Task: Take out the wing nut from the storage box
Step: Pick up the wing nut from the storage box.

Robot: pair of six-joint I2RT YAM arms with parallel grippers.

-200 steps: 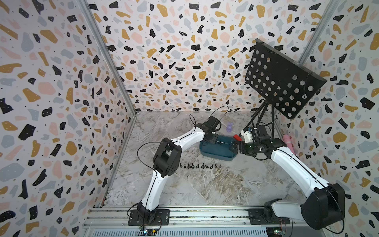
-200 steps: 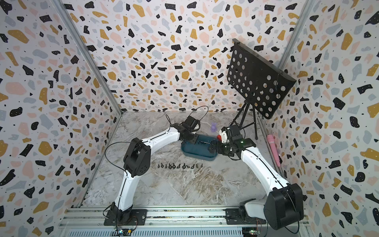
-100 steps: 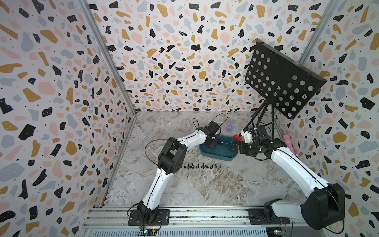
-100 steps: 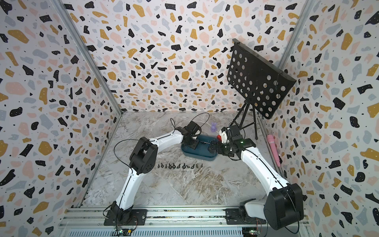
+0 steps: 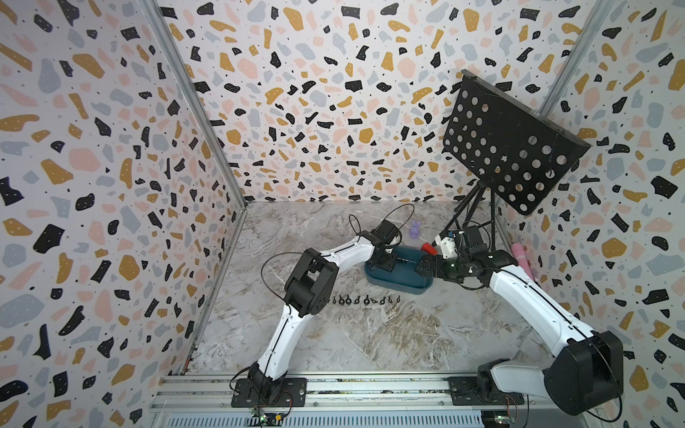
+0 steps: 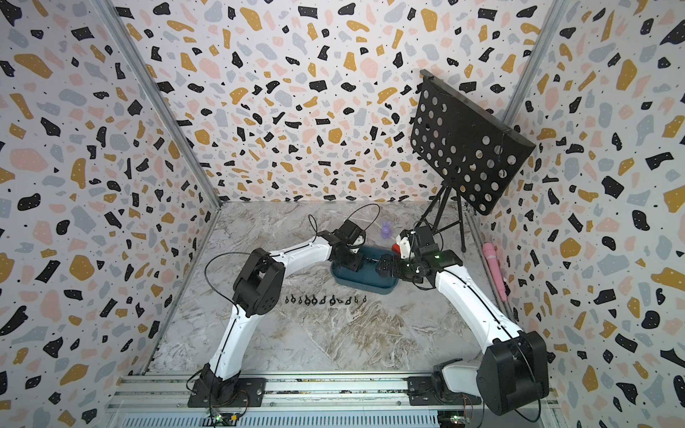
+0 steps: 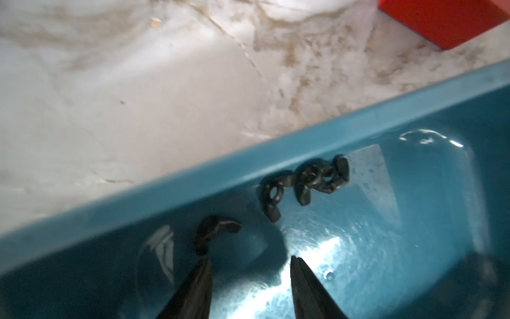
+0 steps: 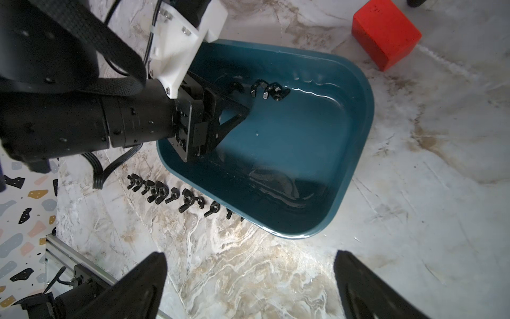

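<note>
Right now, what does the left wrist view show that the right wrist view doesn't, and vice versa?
Left wrist only: the left gripper up close, its tips apart and empty. Right wrist only: the row of black wing nuts on the marble table, and the open right gripper. Both: the dark teal plastic storage box, loose black wing nuts against its wall, the red block.

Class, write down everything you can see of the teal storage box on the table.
The storage box is a shallow, dark teal tub of glossy plastic, rectangular with rounded corners and plain walls, open-topped. It sits flat on the marble-look table. A few black wing nuts lie inside along one wall; the left gripper, jaws apart, reaches in beside them.
</note>
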